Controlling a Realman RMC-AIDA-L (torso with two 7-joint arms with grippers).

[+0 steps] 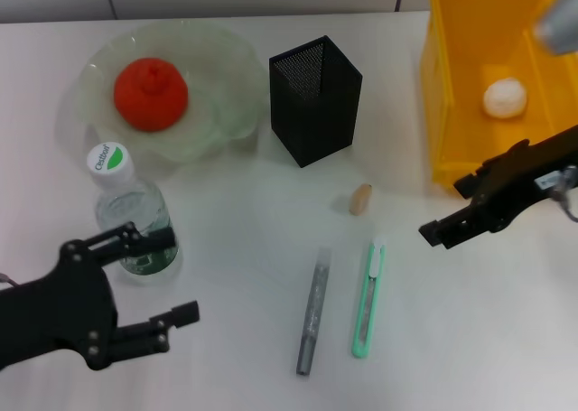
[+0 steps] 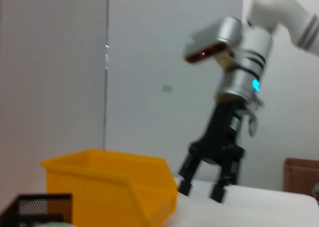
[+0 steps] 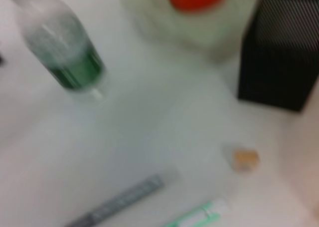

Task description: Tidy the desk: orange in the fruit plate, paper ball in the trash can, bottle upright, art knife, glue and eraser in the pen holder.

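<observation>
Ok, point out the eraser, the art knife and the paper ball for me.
eraser (image 1: 361, 198), head view, middle of its tan body.
art knife (image 1: 368, 298), head view, middle of its green handle.
paper ball (image 1: 504, 98), head view, centre of the white ball inside the yellow bin.

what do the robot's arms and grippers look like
Both grippers are matte black with angular linkage fingers: the left gripper shows silver bolt heads on its frame, and the right gripper carries a small white label and a thin grey cable. In the left wrist view, the right gripper hangs from a silver cylindrical wrist with black bands, a glowing cyan ring and a white arm segment above.
</observation>
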